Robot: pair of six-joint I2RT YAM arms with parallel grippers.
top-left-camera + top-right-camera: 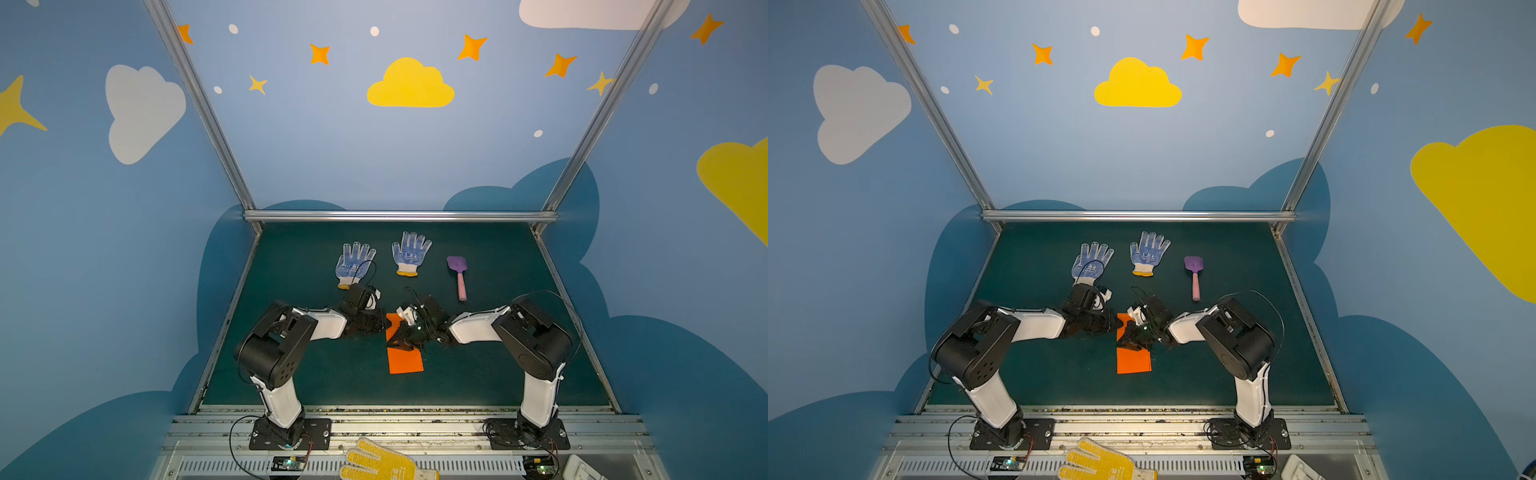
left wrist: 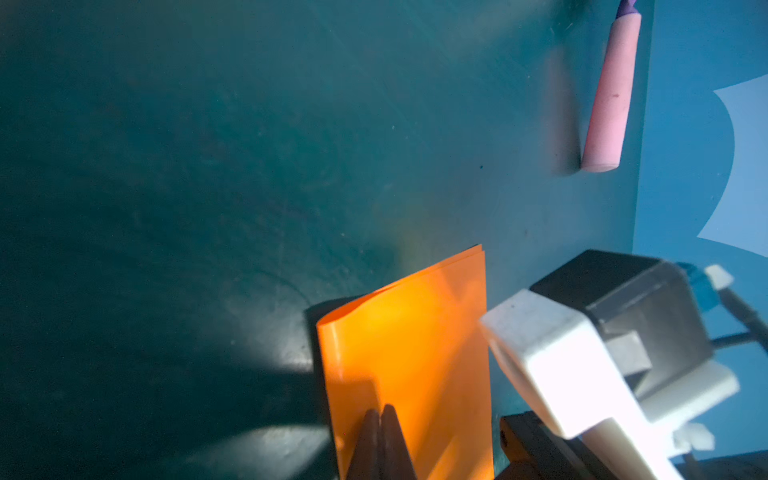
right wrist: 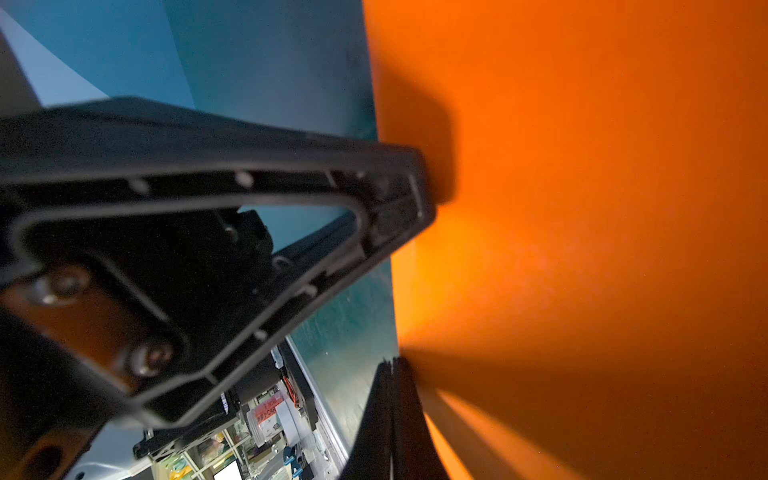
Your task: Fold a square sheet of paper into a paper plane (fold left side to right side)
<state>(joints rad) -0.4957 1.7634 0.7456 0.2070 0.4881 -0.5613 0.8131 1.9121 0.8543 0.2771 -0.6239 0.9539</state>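
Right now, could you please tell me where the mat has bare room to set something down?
Bare mat lies near the front edge on either side of the orange paper, and beyond the toy shovel on the right. It is crowded mid-mat, where the left hand and right hand meet on the paper, and along the gloves.

There were two white knit gloves with blue dots [image 1: 354,264], one purple-and-pink toy shovel [image 1: 457,274], one folded bright orange paper sheet [image 1: 405,360], one yellow-dotted glove [image 1: 382,461] at bottom centre, and two white-and-black robot arms [image 1: 282,357].
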